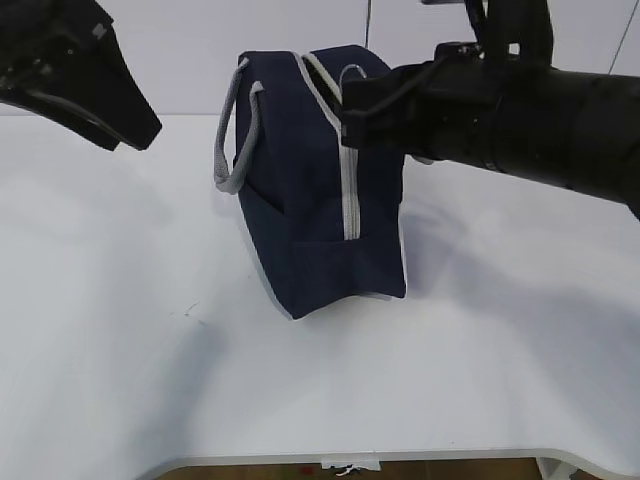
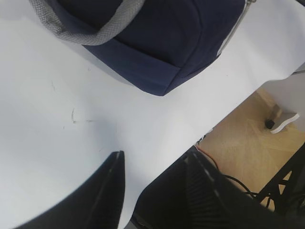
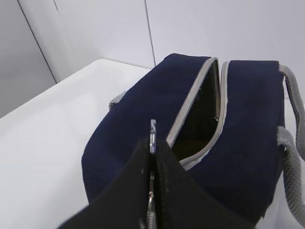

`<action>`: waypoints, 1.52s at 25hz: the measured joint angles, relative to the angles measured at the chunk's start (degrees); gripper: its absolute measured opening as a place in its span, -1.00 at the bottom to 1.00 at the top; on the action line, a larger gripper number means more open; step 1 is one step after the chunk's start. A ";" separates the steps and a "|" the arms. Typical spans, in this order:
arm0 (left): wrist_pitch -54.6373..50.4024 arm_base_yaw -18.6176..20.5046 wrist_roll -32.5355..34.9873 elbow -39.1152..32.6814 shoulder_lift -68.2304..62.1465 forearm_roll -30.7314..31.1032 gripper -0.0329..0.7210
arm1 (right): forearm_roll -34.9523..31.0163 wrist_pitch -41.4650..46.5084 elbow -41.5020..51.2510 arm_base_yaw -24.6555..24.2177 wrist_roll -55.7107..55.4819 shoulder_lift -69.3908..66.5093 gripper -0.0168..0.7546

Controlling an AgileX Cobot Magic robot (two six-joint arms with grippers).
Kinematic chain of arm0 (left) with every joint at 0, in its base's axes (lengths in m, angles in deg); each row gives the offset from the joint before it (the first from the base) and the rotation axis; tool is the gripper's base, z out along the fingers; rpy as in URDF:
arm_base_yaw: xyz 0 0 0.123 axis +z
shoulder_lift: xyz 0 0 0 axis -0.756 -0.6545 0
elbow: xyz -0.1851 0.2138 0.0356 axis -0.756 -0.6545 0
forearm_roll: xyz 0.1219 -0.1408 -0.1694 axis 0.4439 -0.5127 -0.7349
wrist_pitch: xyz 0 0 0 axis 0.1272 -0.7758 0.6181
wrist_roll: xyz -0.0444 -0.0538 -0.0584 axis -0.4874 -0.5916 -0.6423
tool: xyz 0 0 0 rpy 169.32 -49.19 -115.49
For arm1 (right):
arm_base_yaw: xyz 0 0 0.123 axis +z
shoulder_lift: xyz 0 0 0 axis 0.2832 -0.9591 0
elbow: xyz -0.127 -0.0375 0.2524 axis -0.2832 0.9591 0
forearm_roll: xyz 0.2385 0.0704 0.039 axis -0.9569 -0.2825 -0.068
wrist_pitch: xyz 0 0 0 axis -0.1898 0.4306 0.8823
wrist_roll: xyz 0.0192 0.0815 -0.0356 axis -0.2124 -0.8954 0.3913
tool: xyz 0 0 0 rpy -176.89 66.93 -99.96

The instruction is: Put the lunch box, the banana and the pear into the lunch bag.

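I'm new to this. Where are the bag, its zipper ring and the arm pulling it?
lunch bag (image 1: 300,200), exterior view, navy side panel.
ring pull (image 3: 153,136), right wrist view, metal edge.
right gripper (image 3: 153,157), right wrist view, fingertips.

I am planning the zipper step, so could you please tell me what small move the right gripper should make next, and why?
Probably keep pulling along the grey zipper: the right gripper is shut on the metal ring pull, and the boxy navy-blue fabric lunch bag gapes only partway.

There are no words, numbers or signs to read in any picture. The boxy navy-blue fabric lunch bag (image 1: 320,190) has no label showing, and the white counter (image 1: 120,330) has only small faint marks.
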 joint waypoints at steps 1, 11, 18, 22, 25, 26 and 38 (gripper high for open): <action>0.00 0.00 0.00 0.00 0.00 0.00 -0.05 | -0.50 0.00 0.00 0.00 0.00 0.00 -0.95; 0.00 -0.34 0.00 0.00 0.00 0.00 -0.05 | -4.82 0.44 -1.36 0.00 -0.13 0.00 -0.95; -0.10 -0.34 0.00 0.00 0.00 0.00 -0.05 | -5.83 3.67 -5.43 0.00 -0.32 -1.60 -0.95; -0.10 -0.72 0.00 0.00 0.00 0.00 -0.05 | -5.83 4.43 -8.19 0.00 -1.15 -3.40 -0.95; -0.10 -2.33 0.00 0.00 0.00 0.00 -0.05 | -5.87 4.73 -10.40 0.00 -2.74 -4.66 -0.95; 0.26 -3.23 0.00 0.00 0.00 0.00 -0.05 | -5.87 4.86 -11.07 0.00 -2.97 -5.13 -0.95; 15.35 -7.90 -1.98 0.00 -4.65 -0.72 0.29 | -6.47 7.62 -15.74 0.00 -6.08 -6.82 -0.95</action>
